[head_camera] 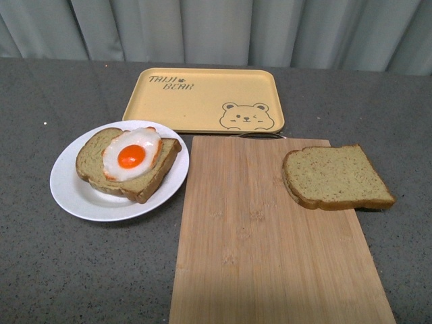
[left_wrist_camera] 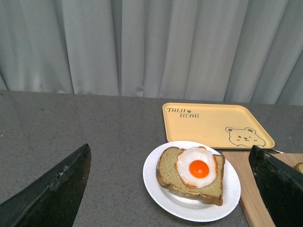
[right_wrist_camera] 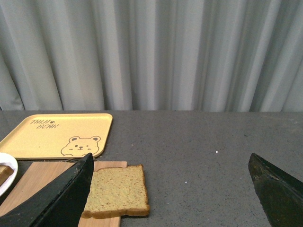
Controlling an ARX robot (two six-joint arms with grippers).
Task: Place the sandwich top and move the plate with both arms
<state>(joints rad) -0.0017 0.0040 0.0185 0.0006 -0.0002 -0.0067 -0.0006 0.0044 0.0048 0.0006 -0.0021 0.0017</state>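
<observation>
The sandwich top (head_camera: 336, 177) lay flat on the board's (head_camera: 256, 256) right edge, well right of the plate (head_camera: 67, 192), so nearer the right fingers (right_wrist_camera: 57, 198), which gaped empty, as did the left fingers (left_wrist_camera: 52, 194).

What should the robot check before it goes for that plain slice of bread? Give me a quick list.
1. Sandwich top free to grab: ok. It lies flat with nothing on it, its right side overhanging the cutting board.
2. Right end effector open: ok. Fingers wide apart and empty.
3. Left end effector open: ok. Also empty.
4. Egg slice ready on the plate: ok. The egg faces up, uncovered.
5. Yellow tray free: ok. Nothing lies on it.
6. Height of the right end effector above the bread: cannot tell.
</observation>
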